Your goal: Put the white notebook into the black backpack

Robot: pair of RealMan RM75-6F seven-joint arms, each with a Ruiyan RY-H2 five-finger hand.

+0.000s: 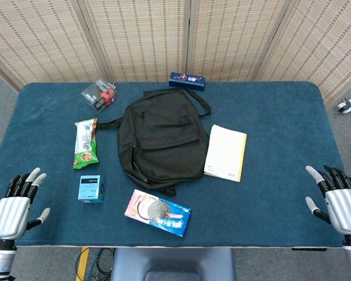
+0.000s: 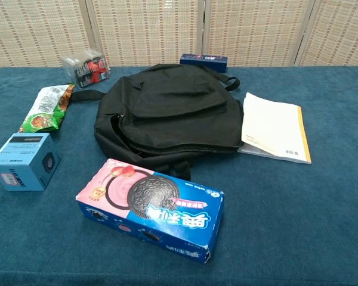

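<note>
White notebook (image 1: 226, 152) lies mid-frame, touching the black backpack (image 1: 161, 139) on its right side; left hand (image 1: 14, 208) and right hand (image 1: 339, 199) sit in the bottom corners, fingers spread, holding nothing

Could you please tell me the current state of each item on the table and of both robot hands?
Black backpack: lying flat, looks closed.
White notebook: closed, beside the backpack, touching its edge.
Cookie box: lying flat, looks closed.
Small blue box: upright, closed.
Green snack bag: lying flat, looks sealed.
Left robot hand: open, holding nothing.
Right robot hand: open, holding nothing.
</note>
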